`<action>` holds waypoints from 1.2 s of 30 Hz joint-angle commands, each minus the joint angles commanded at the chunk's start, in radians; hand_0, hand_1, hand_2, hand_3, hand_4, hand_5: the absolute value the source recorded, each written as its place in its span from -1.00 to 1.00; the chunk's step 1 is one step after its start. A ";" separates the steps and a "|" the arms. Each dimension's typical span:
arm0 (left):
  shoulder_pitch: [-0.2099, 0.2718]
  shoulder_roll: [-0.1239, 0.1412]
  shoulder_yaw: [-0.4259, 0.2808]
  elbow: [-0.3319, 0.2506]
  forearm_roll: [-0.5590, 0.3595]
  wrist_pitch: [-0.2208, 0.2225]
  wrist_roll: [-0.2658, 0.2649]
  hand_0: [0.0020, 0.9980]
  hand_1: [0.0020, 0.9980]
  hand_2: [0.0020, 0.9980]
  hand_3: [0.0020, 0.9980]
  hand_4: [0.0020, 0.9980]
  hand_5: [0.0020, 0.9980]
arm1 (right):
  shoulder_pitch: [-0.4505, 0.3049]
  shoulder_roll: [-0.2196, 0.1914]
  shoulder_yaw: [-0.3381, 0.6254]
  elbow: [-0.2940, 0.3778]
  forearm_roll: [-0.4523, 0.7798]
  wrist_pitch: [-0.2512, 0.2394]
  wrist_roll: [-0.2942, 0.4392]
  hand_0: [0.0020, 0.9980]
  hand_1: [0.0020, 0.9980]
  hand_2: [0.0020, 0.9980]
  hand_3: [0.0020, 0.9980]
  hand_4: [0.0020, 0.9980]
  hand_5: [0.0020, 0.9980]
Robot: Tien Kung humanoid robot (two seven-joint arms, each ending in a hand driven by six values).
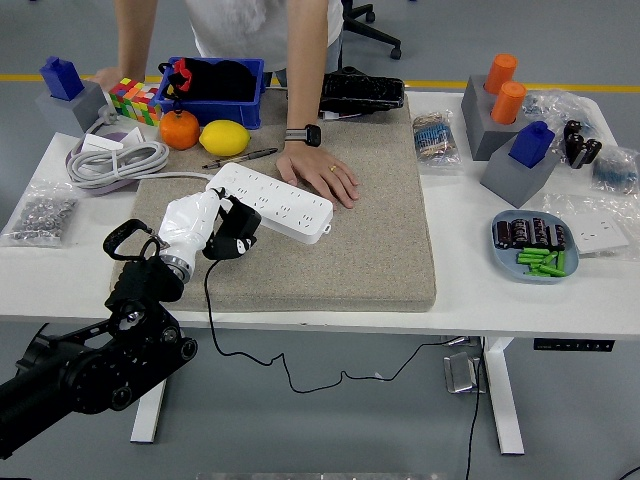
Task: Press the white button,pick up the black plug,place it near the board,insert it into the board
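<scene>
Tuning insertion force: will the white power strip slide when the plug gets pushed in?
Probably little: the power strip lies flat on a felt-like mat, and a person's hand rests by its far end. Its long rigid body may pivot.

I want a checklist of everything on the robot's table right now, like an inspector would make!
Surface: white table with a beige mat on it.
Job's things: white power strip on the mat, steadied by a person's hand; black plug beside its near end.
Clutter: orange, lemon, blue bin, battery dish.
Grippers: left hand grips the black plug; right, nothing seen.
Cables: black cord hangs below the table.
Surroundings: office chair.
</scene>
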 joint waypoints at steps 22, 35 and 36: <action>-0.152 -0.040 0.084 0.105 -0.061 0.006 -0.033 -0.48 -0.48 -0.47 0.13 0.17 -1.00 | 0.001 -0.004 -0.006 0.001 0.006 0.001 0.001 0.41 0.24 0.20 0.18 0.31 -0.29; -0.194 -0.091 0.119 0.200 -0.064 0.005 -0.035 -0.48 -0.47 -0.47 0.13 0.17 -1.00 | 0.004 -0.005 -0.010 0.002 0.009 0.001 0.001 0.41 0.24 0.20 0.18 0.30 -0.29; -0.197 -0.093 0.124 0.205 -0.065 0.005 -0.035 -0.48 -0.47 -0.46 0.13 0.17 -1.00 | 0.004 -0.004 -0.009 0.002 0.009 0.001 0.001 0.41 0.24 0.19 0.18 0.30 -0.30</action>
